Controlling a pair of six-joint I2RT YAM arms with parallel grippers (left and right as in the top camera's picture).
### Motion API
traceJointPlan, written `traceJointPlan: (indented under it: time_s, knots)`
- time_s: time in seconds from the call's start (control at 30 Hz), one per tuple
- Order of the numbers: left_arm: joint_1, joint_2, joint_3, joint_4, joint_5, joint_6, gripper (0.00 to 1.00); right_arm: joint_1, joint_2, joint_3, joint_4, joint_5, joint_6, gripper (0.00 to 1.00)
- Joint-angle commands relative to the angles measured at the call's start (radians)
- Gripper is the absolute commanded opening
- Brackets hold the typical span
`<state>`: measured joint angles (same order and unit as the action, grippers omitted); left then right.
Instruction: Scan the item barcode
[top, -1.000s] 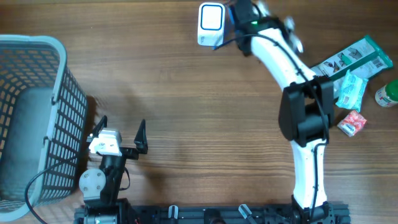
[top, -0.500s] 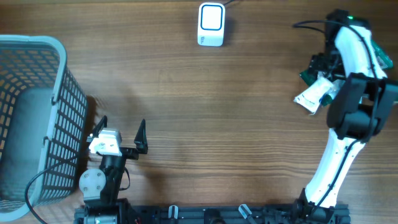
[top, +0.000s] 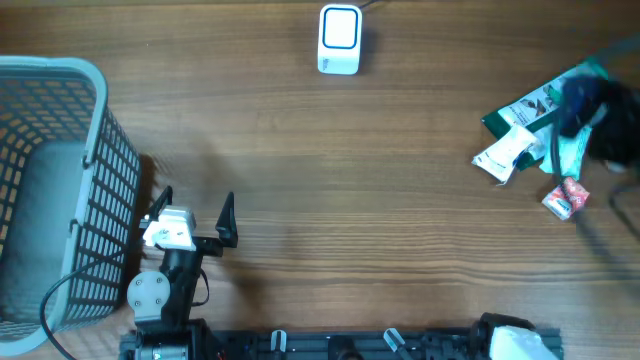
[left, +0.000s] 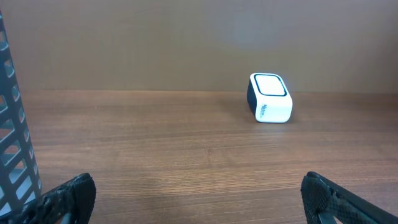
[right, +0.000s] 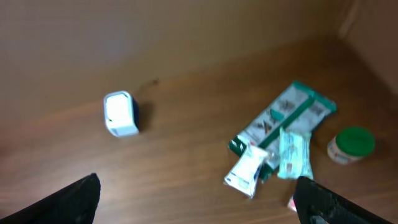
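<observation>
The white barcode scanner stands at the table's far middle, and shows as well in the left wrist view and the right wrist view. A white packet lies on the table at the right, against a long green box. My right gripper hangs high above the table, open and empty, with the white packet below it. In the overhead view the right arm is a dark blur at the right edge. My left gripper rests open and empty beside the basket.
A grey mesh basket fills the left side. The pile at the right also holds a teal packet, a small red packet and a green-lidded jar.
My right arm swung from the scanner to the right-hand pile, opened and left the white packet there, then pulled up and away to the right. The left arm has not moved.
</observation>
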<state>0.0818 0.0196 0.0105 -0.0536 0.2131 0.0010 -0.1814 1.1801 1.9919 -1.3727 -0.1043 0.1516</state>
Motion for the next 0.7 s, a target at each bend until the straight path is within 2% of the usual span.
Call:
traceJointPlan:
  time_s: [0.0,0.13,0.2,0.27,0.33,0.4,0.5,0.57,0.67]
  knots:
    - [0.008,-0.006,-0.005,-0.003,-0.002,-0.01,1.0,-0.001,-0.136,-0.003,-0.002,-0.031,-0.019,1.0]
    - [0.008,-0.006,-0.005,-0.003,-0.002,-0.01,1.0,-0.001,-0.287,-0.003,-0.003,-0.03,0.029,1.0]
    - [0.008,-0.006,-0.005,-0.003,-0.002,-0.01,1.0,-0.001,-0.32,-0.003,0.0,-0.022,0.0,1.0]
    - [0.008,-0.006,-0.005,-0.003,-0.002,-0.01,1.0,-0.001,-0.327,-0.008,0.046,-0.049,-0.038,1.0]
    - [0.008,-0.006,-0.005,-0.003,-0.002,-0.01,1.0,-0.001,-0.364,-0.092,0.224,-0.171,-0.118,1.0]
    - [0.008,-0.006,-0.005,-0.003,-0.002,-0.01,1.0,-0.001,-0.438,-0.253,0.454,-0.296,-0.161,1.0]
    - [0.008,-0.006,-0.005,-0.003,-0.002,-0.01,1.0,-0.001,-0.633,-0.657,0.894,-0.426,-0.116,1.0]
    - [0.008,-0.006,-0.005,-0.003,-0.002,-0.01,1.0,0.026,-0.81,-0.997,1.211,-0.435,-0.05,1.0]
    - [0.008,-0.006,-0.005,-0.003,-0.002,-0.01,1.0,0.108,-0.998,-1.355,1.493,-0.355,-0.046,1.0]
